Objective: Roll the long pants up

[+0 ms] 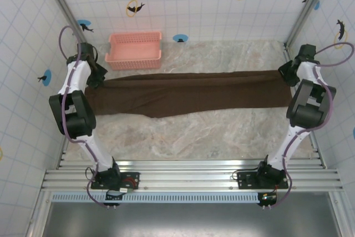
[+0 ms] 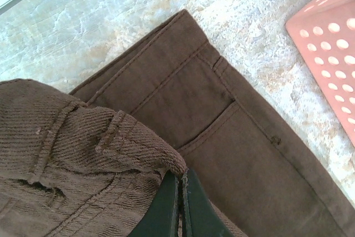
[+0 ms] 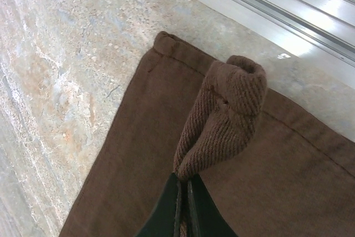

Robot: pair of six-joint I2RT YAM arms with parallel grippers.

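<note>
**Marbled tabletop, pants laid out full length, no roll begun**

White tiled walls with dolphin stickers are seen around a marbled tabletop (image 1: 194,137). The pants (image 1: 188,97) are spread flat on it, stretched in one long band between the two end effectors.

The left end effector (image 2: 179,180) is pressed together on a raised fold of the waistband (image 2: 83,137). Ahead of its tips the rest of the waist end, with a pocket seam, lies flat. A pink basket (image 2: 333,43) is seen ahead and to the right of it, parted from the cloth by a strip of bare tabletop.

The right end effector (image 3: 183,184) is likewise pressed together. A pinch of the hem (image 3: 227,115) is held lifted into a small loop directly ahead of its tips, while the rest of the leg end lies flat beneath it and to either side.

The task is judged to be at an early stage. The garment appears to lie leg over leg and is drawn out straight, which can be counted as preparation done. No turn of a roll is to be seen at either end, so the rolling itself is left in full. One end would have to be folded over onto the cloth and carried, turn by turn, toward the other end effector. The small loop at the hem is judged to be a lifted pinch, not a first turn.
</note>
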